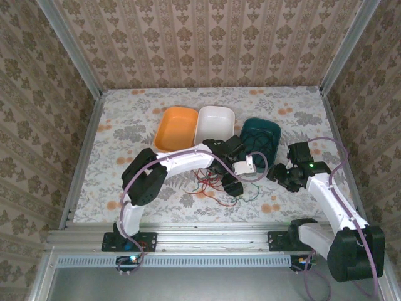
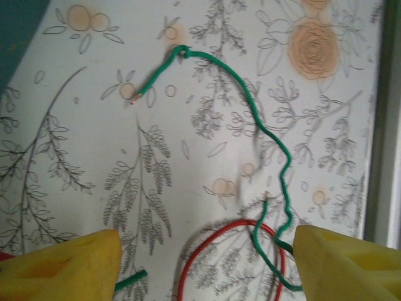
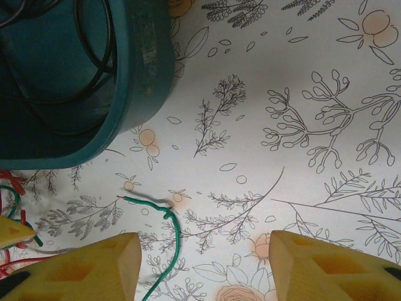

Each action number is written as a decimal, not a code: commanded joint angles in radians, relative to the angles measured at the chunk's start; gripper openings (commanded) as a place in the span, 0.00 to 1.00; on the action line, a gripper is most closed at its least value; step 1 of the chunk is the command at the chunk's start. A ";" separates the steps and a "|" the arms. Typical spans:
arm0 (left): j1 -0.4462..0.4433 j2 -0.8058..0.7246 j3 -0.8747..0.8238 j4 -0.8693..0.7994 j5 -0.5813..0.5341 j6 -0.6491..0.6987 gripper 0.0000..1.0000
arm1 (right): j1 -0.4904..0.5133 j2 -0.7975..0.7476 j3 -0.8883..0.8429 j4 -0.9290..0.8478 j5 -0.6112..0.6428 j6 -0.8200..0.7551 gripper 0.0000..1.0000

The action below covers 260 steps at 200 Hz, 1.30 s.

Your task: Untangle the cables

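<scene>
Left hand (image 2: pixel 207 252) spread, green cable (image 2: pixel 250 105) and red cable (image 2: pixel 207 241) loop lying between its fingers. Right hand (image 3: pixel 205 251) spread, green cable end just ahead.

Green cable (image 2: pixel 255 116) snakes kinked across the counter (image 2: pixel 94 157), knotted near its bare far tip, crossing a red cable (image 2: pixel 210 238) curled in a loop, and black cable (image 3: pixel 111 44) lies coiled inside the teal bin (image 3: pixel 141 63).
</scene>
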 commanded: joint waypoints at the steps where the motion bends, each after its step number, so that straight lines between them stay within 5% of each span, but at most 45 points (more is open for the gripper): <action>1: -0.003 0.032 0.058 -0.124 0.081 0.058 0.76 | -0.005 0.001 0.020 -0.036 -0.008 -0.021 0.58; 47: -0.023 0.078 0.067 -0.164 0.067 0.032 0.76 | -0.008 -0.007 0.020 -0.032 -0.010 -0.029 0.58; 72: -0.057 0.121 0.094 -0.202 -0.041 0.046 0.73 | -0.012 -0.012 0.018 -0.022 -0.011 -0.030 0.58; 88: -0.081 0.169 0.134 -0.253 -0.090 0.052 0.59 | -0.013 -0.012 0.022 -0.021 -0.010 -0.032 0.58; 115: -0.082 0.137 0.095 -0.191 -0.086 0.014 0.14 | -0.013 -0.035 0.011 -0.007 -0.041 -0.040 0.57; 129: -0.074 0.078 0.048 -0.116 -0.071 -0.001 0.04 | -0.005 -0.056 -0.003 0.017 -0.081 -0.036 0.55; 184: 0.030 -0.112 -0.027 0.001 0.090 -0.057 0.02 | 0.076 -0.158 -0.079 0.231 -0.368 0.051 0.55; 231: 0.051 -0.163 -0.058 0.036 0.171 -0.098 0.00 | 0.133 -0.162 -0.055 0.415 -0.410 0.139 0.52; 260: 0.058 -0.177 -0.091 0.075 0.224 -0.120 0.00 | 0.146 -0.096 -0.023 0.466 -0.391 0.155 0.34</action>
